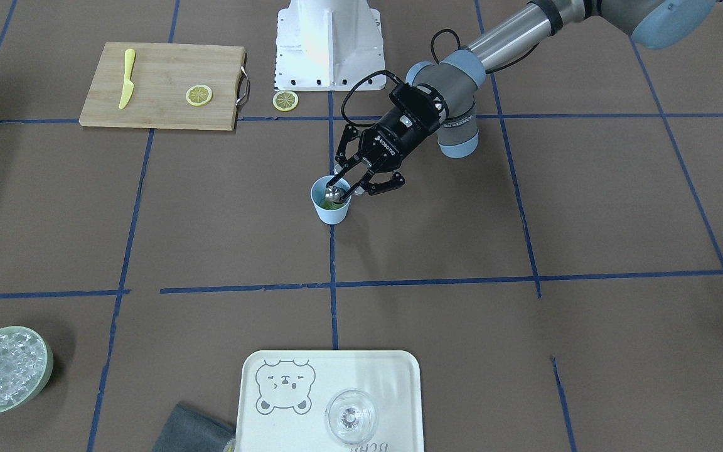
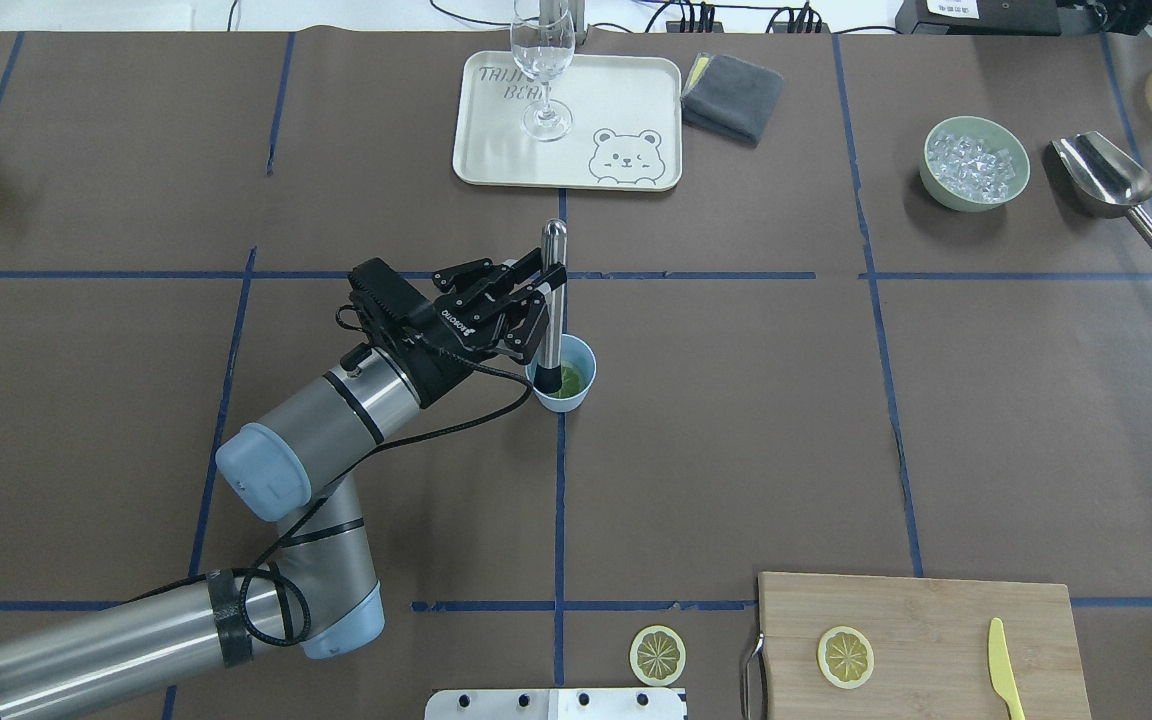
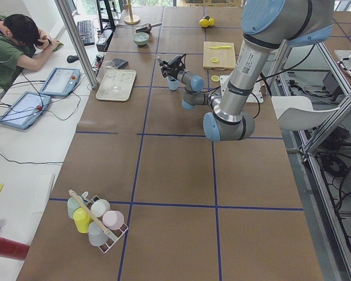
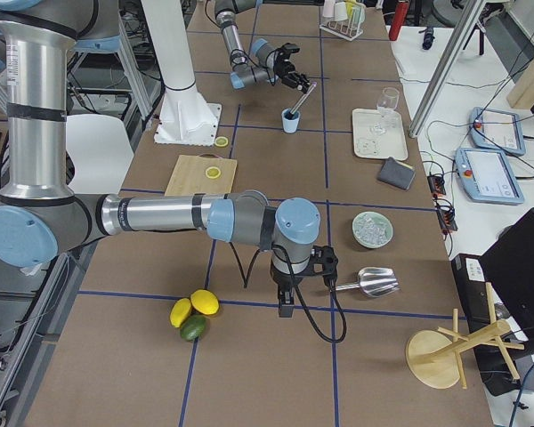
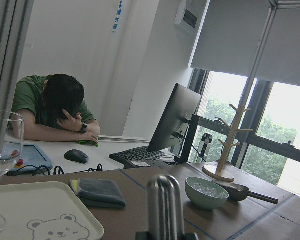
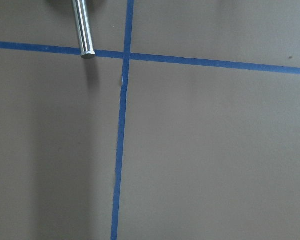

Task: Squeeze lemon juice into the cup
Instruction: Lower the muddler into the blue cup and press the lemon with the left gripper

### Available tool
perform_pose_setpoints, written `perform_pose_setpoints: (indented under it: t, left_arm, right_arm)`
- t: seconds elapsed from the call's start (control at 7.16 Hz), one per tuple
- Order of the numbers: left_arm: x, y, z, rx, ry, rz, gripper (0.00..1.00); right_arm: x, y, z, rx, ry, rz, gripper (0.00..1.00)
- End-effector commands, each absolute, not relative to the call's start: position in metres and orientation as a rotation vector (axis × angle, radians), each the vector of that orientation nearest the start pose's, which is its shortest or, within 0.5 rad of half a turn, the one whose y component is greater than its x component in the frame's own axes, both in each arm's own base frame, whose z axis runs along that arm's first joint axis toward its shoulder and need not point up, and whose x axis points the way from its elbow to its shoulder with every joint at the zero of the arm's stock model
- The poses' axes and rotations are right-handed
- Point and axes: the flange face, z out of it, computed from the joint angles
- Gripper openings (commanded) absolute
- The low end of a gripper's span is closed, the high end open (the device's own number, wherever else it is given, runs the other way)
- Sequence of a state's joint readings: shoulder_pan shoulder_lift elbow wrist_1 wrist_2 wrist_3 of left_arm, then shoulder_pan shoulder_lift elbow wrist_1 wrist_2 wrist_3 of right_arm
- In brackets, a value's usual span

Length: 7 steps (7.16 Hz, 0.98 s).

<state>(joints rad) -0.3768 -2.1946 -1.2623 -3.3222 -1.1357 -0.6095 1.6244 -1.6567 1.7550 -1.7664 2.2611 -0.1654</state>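
The light-blue cup (image 1: 331, 211) stands mid-table, also in the overhead view (image 2: 576, 392), with something yellow-green (image 2: 570, 380) inside. My left gripper (image 2: 539, 305) is shut on an upright metal rod (image 2: 553, 285) whose lower end is in the cup; the rod's top shows in the left wrist view (image 5: 165, 210). One lemon slice (image 2: 845, 657) lies on the cutting board (image 2: 936, 610), another (image 2: 658, 655) on the table by the robot base. My right gripper (image 4: 284, 307) shows only in the exterior right view, far from the cup; it is open.
A yellow knife (image 2: 1004, 668) lies on the board. A tray (image 2: 496, 150) with a clear glass (image 2: 542, 70), a grey cloth (image 2: 733, 95), a green bowl of ice (image 2: 974, 163) and a metal scoop (image 2: 1106, 180) stand along the far side.
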Motion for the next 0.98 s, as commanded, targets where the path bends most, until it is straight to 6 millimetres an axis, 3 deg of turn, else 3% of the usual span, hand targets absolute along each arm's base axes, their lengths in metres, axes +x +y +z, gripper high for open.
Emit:
perform_pose_setpoints:
  t: [0.0,0.28,0.7,0.84]
  left_arm:
    - [0.546,-0.404,0.260,1.442,1.394,-0.076,0.00]
    - [0.539,-0.401,0.238,1.459,1.433,-0.083,0.00]
    - [0.482,-0.404,0.188,1.607,1.450,-0.111,0.00]
    - [0.471,-0.414,0.176,1.591,1.412,-0.077,0.00]
  right_arm:
    - [0.094,-0.443,0.632,-0.014,-0.696,-0.074,1.00]
    - [0.094,-0.443,0.631,-0.012,-0.697,-0.072,1.00]
    - [0.094,-0.443,0.632,-0.015,-0.697,-0.071,1.00]
    - [0.094,-0.443,0.631,-0.016,-0.697,-0.069,1.00]
